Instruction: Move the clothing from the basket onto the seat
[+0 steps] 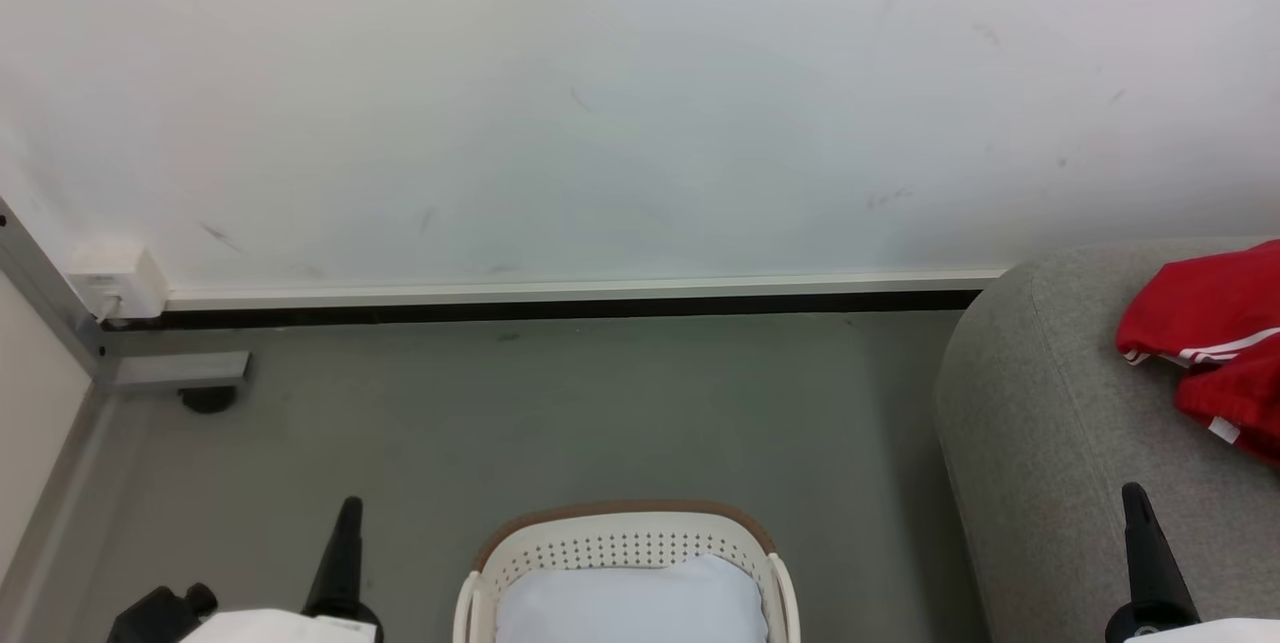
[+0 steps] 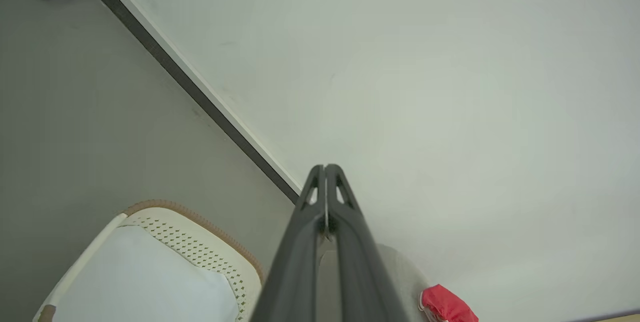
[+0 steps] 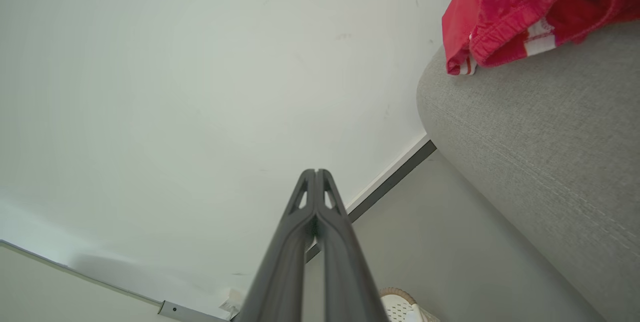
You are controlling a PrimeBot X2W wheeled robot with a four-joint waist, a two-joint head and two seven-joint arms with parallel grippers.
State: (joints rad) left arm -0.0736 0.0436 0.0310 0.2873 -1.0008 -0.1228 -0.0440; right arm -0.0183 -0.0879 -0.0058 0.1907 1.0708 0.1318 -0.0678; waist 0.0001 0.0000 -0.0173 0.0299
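- One basket (image 1: 620, 526).
- One pale garment (image 1: 625, 603) inside the basket.
- One seat (image 1: 1040, 423) right of the basket.
- One red garment (image 1: 1205, 318) farther right.
- Two pincers: left pincer (image 1: 349, 505), right pincer (image 1: 1133, 493).

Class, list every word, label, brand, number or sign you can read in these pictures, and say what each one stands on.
No text can be read here.
White tag on the red garment lying on the seat: too small to read.
Basket and the pale cloth in it: no print to be seen.
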